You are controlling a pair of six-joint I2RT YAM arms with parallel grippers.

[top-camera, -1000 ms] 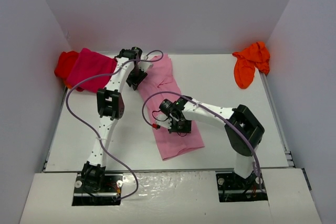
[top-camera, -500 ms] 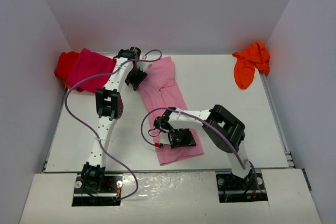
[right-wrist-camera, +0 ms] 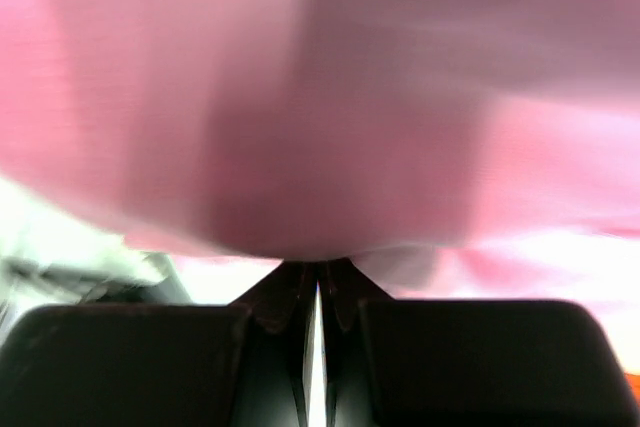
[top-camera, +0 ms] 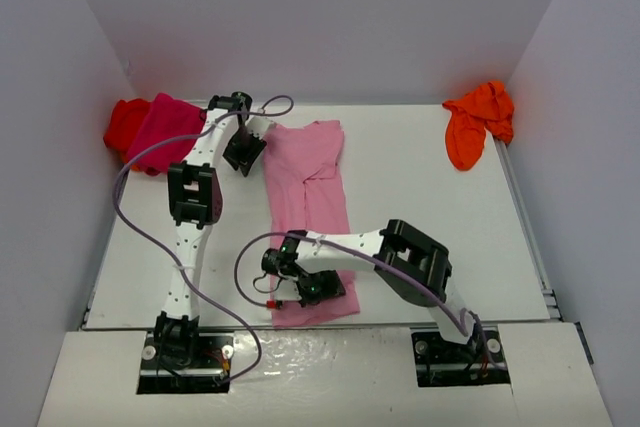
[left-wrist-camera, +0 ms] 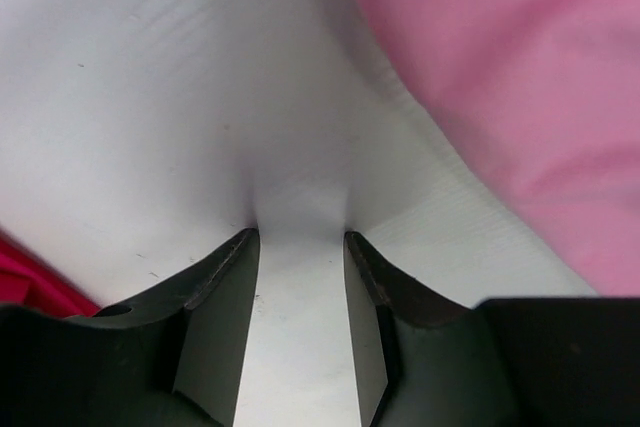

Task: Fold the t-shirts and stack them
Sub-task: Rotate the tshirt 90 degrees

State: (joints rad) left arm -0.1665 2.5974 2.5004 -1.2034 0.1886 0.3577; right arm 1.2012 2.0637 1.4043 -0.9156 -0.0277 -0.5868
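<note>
The light pink t-shirt [top-camera: 310, 187] lies stretched out long down the middle of the table. My right gripper [top-camera: 312, 291] is shut on its near hem; in the right wrist view the gripper [right-wrist-camera: 320, 277] has its jaws pinched on pink cloth [right-wrist-camera: 350, 97]. My left gripper [top-camera: 243, 153] is open over bare table just left of the shirt's far sleeve; in the left wrist view the gripper [left-wrist-camera: 300, 247] holds nothing, with pink cloth [left-wrist-camera: 520, 97] at upper right. The magenta t-shirt [top-camera: 168, 130] lies on the red t-shirt [top-camera: 122, 122] at the back left. The orange t-shirt [top-camera: 476, 125] is bunched at the back right.
White walls enclose the table [top-camera: 440, 197] on the left, back and right. Purple cables loop from both arms over the left half of the table [top-camera: 130, 177]. A sliver of magenta cloth [left-wrist-camera: 20, 272] shows at the left wrist view's lower left.
My right gripper has dragged the pink shirt's near hem toward the front edge and left, stretching the shirt out. My left gripper has moved left off the shirt's far sleeve onto bare table.
</note>
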